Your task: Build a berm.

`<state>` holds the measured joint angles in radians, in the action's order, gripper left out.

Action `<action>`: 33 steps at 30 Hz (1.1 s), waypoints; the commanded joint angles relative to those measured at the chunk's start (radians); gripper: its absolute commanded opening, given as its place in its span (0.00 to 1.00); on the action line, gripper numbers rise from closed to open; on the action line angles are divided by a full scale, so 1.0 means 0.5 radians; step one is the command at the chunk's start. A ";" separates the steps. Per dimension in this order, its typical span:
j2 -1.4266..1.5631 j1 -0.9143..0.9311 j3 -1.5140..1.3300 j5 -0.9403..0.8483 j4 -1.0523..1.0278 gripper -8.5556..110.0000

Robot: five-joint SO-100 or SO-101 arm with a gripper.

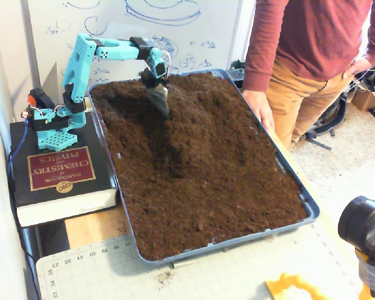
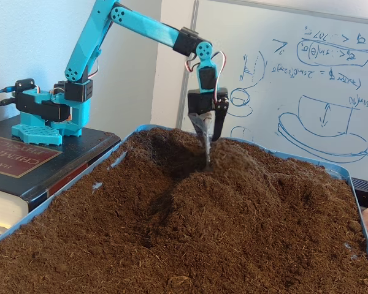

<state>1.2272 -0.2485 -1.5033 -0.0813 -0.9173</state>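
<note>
Dark brown loose-soil berm [image 1: 175,147] [image 2: 202,196] runs down the middle of the blue plastic tray [image 1: 312,212] [image 2: 80,184]; the turquoise arm's gripper [image 1: 159,100] [image 2: 207,156] digs into its far end, fingers apparently together.

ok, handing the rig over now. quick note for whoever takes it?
Tool: tip dug into the soil near the tray's far end; open or shut can't be told.
Berm: a low ridge runs from the tool toward the near end, with a furrow along the arm's side.
Tray: full of loose soil, mostly level elsewhere.
Done: ridge roughed in.
Left: probably heap it higher and extend it.
A person's hand rests on the tray rim.
</note>
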 commanded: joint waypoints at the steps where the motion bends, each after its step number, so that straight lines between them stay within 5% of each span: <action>1: 0.181 0.025 0.206 0.043 -0.006 0.07; 24: 0.426 -0.466 0.144 1.028 -0.025 0.07; 33: 1.052 -0.614 -0.368 1.031 -0.598 0.07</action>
<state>1.5524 -0.5538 -1.6490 0.4648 -1.1321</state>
